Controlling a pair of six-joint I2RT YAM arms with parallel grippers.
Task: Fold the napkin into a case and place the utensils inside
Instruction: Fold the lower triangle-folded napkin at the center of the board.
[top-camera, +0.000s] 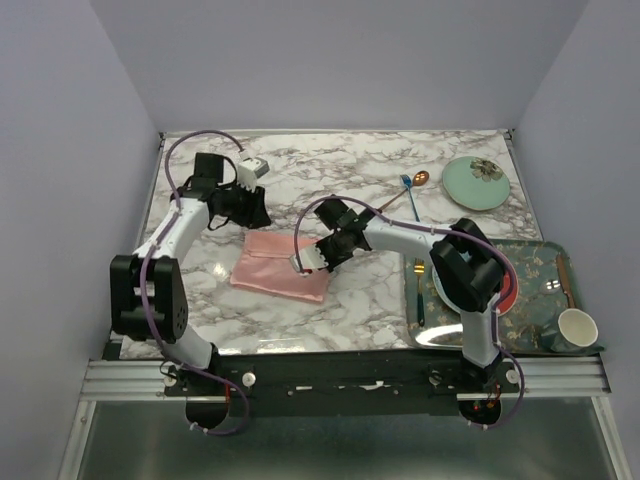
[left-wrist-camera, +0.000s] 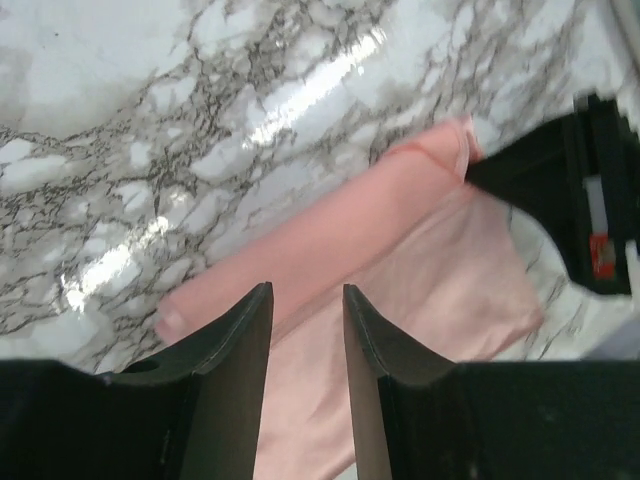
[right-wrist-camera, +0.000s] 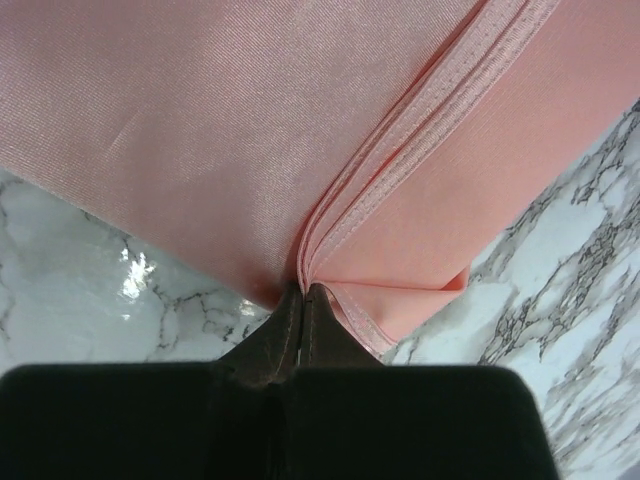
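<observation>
The napkin (top-camera: 278, 265) lies folded into a pink rectangle on the marble, left of centre. My right gripper (top-camera: 305, 262) is at its right edge, jaws shut on the napkin where the hemmed layers (right-wrist-camera: 400, 150) converge at the tips (right-wrist-camera: 303, 295). My left gripper (top-camera: 255, 210) hovers well above the napkin's far edge. It is open, with only pink cloth (left-wrist-camera: 420, 260) showing below the gap (left-wrist-camera: 307, 300). The copper spoon (top-camera: 400, 195) and the small blue fork (top-camera: 410, 196) lie together on the table at the back right.
A pale green plate (top-camera: 474, 182) sits at the back right. A dark patterned tray (top-camera: 545, 262) at the right holds a plate and a white cup (top-camera: 577, 328). A gold-headed fork with a teal handle (top-camera: 418, 290) lies on its left edge.
</observation>
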